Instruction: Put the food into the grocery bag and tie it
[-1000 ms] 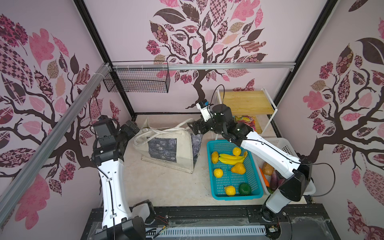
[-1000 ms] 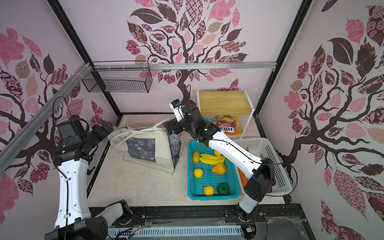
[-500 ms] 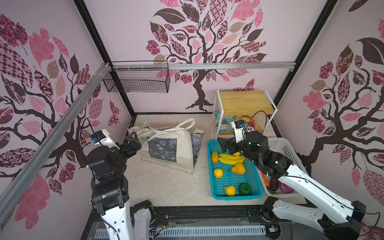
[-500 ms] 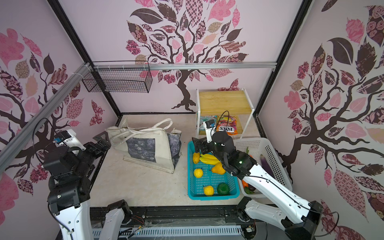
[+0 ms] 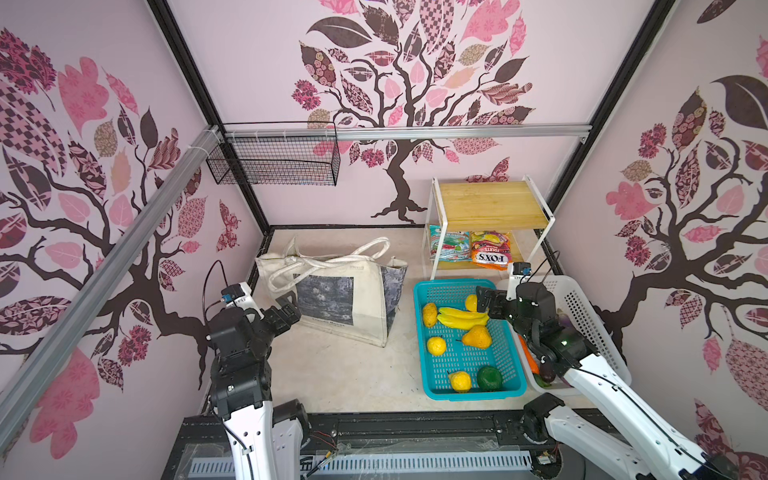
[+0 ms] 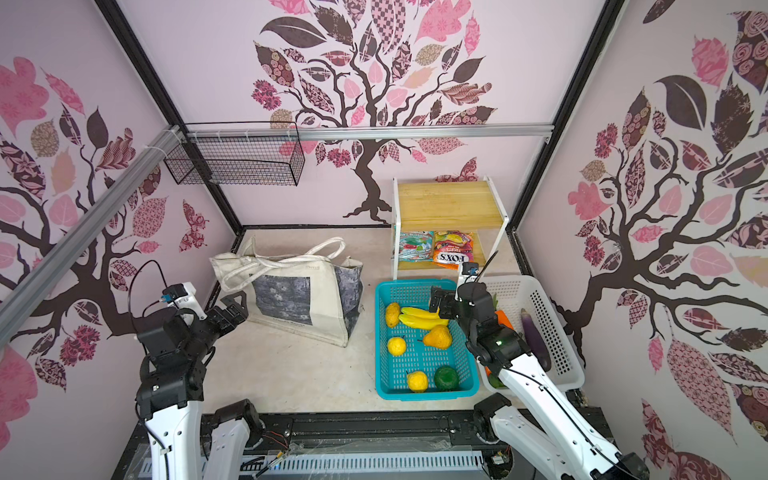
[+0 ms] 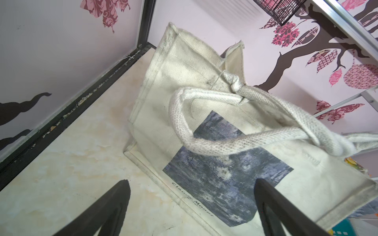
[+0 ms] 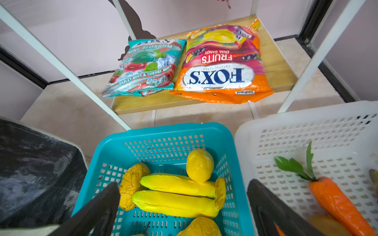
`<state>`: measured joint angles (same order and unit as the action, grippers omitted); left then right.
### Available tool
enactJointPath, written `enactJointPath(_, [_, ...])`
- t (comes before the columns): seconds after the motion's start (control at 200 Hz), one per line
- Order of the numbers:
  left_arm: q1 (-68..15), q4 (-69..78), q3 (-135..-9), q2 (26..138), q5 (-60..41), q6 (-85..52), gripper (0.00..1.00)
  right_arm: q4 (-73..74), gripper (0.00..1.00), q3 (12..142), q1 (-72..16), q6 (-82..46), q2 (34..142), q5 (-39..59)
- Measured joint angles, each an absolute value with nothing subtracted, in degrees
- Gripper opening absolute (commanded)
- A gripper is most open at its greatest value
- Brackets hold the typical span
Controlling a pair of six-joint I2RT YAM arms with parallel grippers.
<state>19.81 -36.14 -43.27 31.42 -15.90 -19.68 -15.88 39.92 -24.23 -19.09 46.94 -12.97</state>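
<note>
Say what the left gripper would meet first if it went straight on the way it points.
The bag: the left gripper points at its printed side, which fills the gap between the open jaws in the wrist view, with nothing between. Depth is unclear, but the bag looks close.

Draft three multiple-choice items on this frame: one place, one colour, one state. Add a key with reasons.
1. Where do the FOX'S packets lie?
A) rack's lower shelf
B) white basket
C) grocery bag

2. The basket holding the bananas is:
A) white
B) teal
C) black

3. The right gripper is:
A) shut on a banana
B) shut on a carrot
C) open, empty

Key:
1 A: both packets lie flat on the wooden shelf.
2 B: the bananas sit inside the teal one.
3 C: its fingers stand wide apart, gripping nothing.
</note>
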Motion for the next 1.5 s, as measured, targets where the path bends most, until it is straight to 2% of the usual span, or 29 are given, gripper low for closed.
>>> enactJointPath(0.26, [18.37, -34.65, -41.04, 34.81, -15.0, -20.18, 0.98, -11.22, 1.0, 36.6, -24.23, -18.26, 48.23, -13.58])
enactJointPath(0.58, [3.31, -30.52, -38.04, 38.65, -1.19, -25.15, 0.98, -5.48, 1.0, 30.68, -24.18, -16.62, 47.35, -19.27])
enactJointPath(0.88, [-6.46, -22.44, -34.24, 42.65, 13.61, -25.63, 0.98, 3.01, 1.0, 27.77, -23.73, -11.53, 51.55, -22.68])
enactJointPath(1.035, [-7.88, -15.4, -32.99, 49.34, 23.38, -23.42, 0.98, 10.33, 1.0, 23.77, -19.7, -8.6, 54.19, -23.53])
enactJointPath(1.15, [-8.03, -7.44, -29.15, 53.1, 26.57, -20.51, 0.98, 15.59, 1.0, 21.43, -14.46, -8.56, 57.17, -23.14])
enactJointPath(1.31, [-7.77, 5.8, -25.23, 58.35, 26.74, -14.83, 0.98, 24.75, 1.0, 18.33, -12.43, -6.81, 61.76, -23.86])
enactJointPath(1.501, [-4.12, 19.75, -25.08, 67.75, 22.35, -10.24, 0.98, 37.71, 1.0, 18.28, -11.29, -5.06, 71.29, -24.58])
